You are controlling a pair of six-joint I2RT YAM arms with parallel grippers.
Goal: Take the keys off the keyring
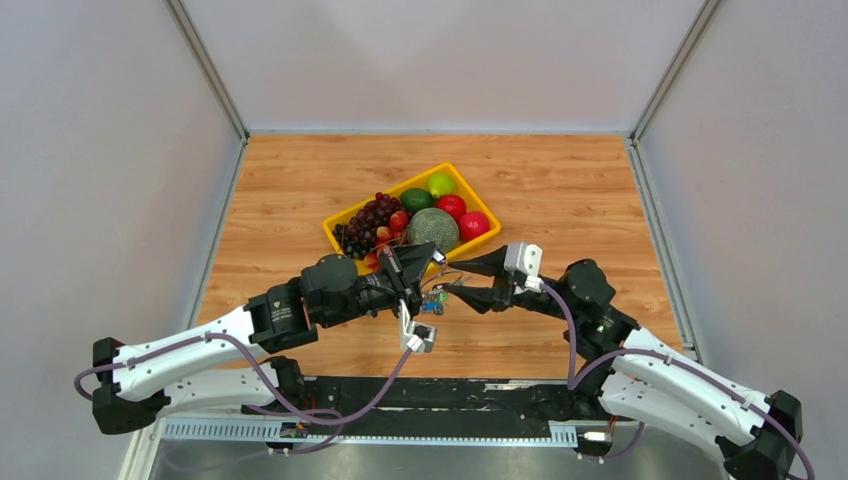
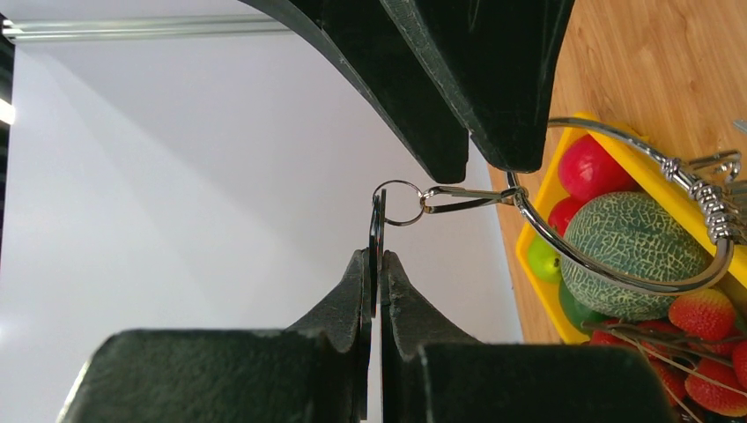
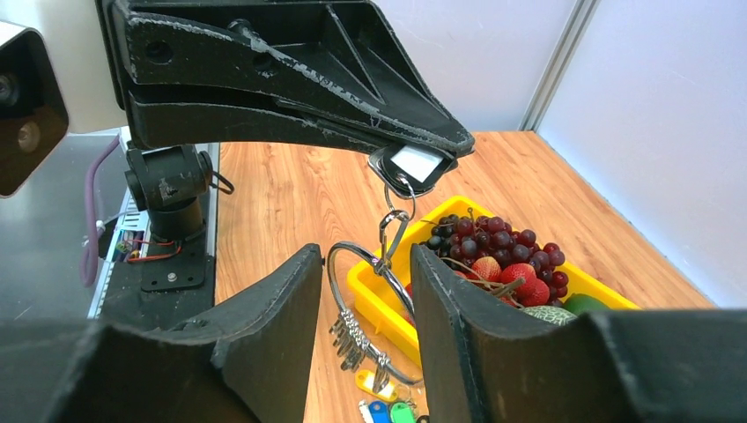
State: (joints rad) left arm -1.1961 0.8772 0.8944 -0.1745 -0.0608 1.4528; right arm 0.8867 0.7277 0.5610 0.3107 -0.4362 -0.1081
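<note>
My left gripper (image 2: 376,257) is shut on a thin flat black tag (image 2: 378,225) with a white label (image 3: 414,164). From the tag hang a small split ring (image 2: 398,203), a clip and the large silvery keyring (image 2: 617,264), all held above the table. My right gripper (image 3: 363,257) is open, its fingers (image 3: 273,326) on either side of the keyring (image 3: 339,264) without touching it. Silver clips are bunched low on the loop, and keys with yellow, blue and green plastic heads (image 3: 379,398) lie on the table below. In the top view both grippers (image 1: 437,258) (image 1: 452,289) meet just before the tray.
A yellow tray (image 1: 458,177) holds grapes (image 1: 365,225), a netted melon (image 1: 432,228), strawberries, red apples and green fruit, right behind the grippers. The tray's near long side lies just behind the hanging ring. Grey walls enclose the wooden table.
</note>
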